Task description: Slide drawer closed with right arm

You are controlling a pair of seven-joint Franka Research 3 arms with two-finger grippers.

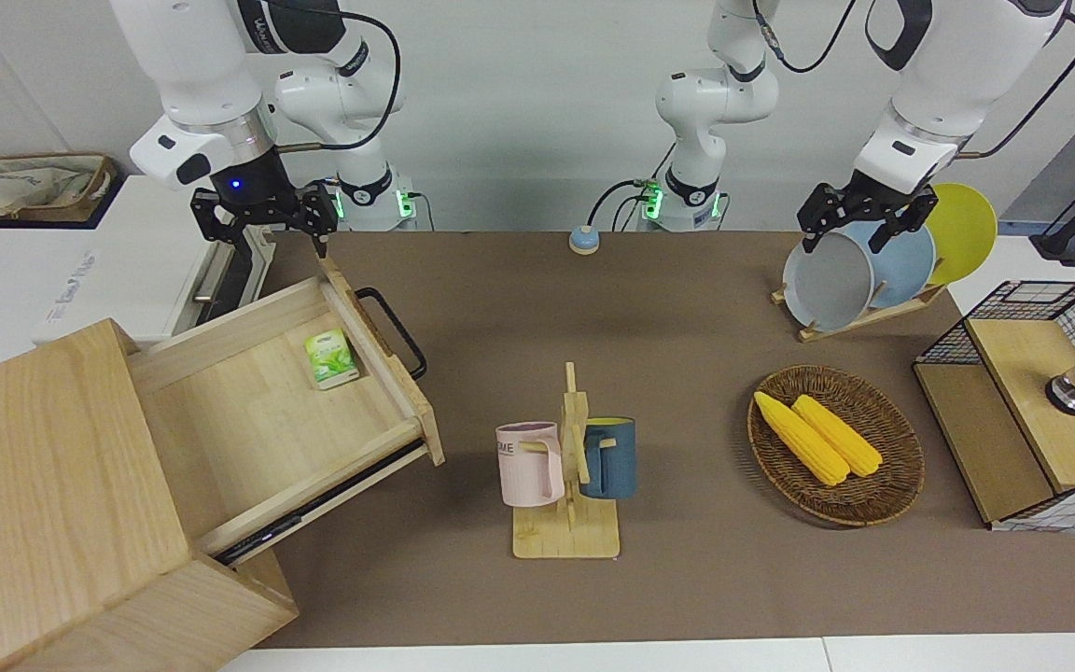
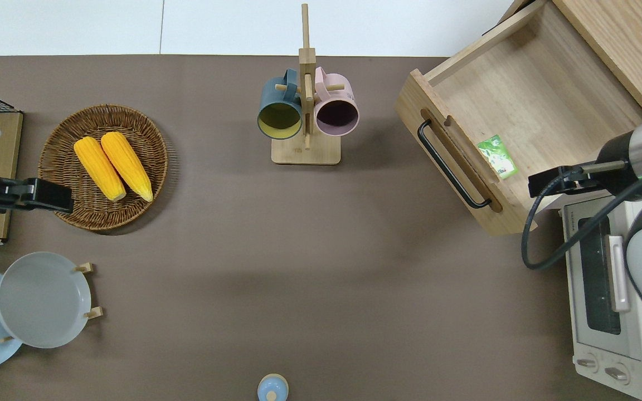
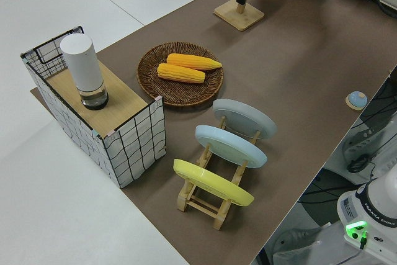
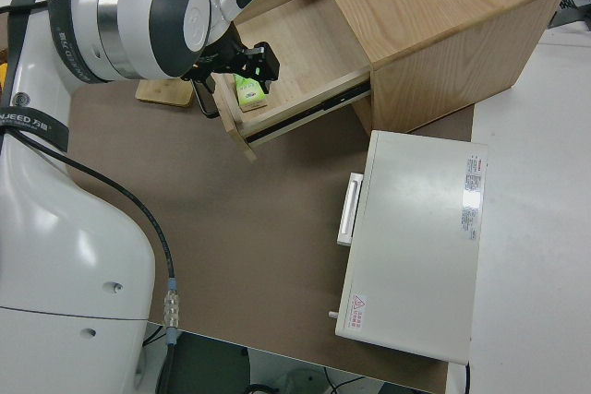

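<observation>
The drawer (image 1: 248, 411) stands pulled far out of the light-wood cabinet (image 1: 43, 467), with its black bar handle (image 1: 395, 331) facing the middle of the table. A small green packet (image 1: 329, 358) lies inside, against the front panel. My right gripper (image 1: 262, 217), blue wrist light on, hangs open and holds nothing. In the overhead view the right gripper (image 2: 555, 181) is over the drawer's (image 2: 521, 106) corner nearest the robots, beside the handle's (image 2: 449, 167) near end. The left arm is parked with its gripper (image 1: 859, 217) open.
A white oven (image 2: 611, 289) stands nearer the robots than the drawer. A mug rack (image 1: 567, 476) with two mugs is mid-table. A basket with corn (image 1: 834, 443), a plate rack (image 1: 859, 271) and a wire-mesh box (image 1: 1032, 411) are toward the left arm's end.
</observation>
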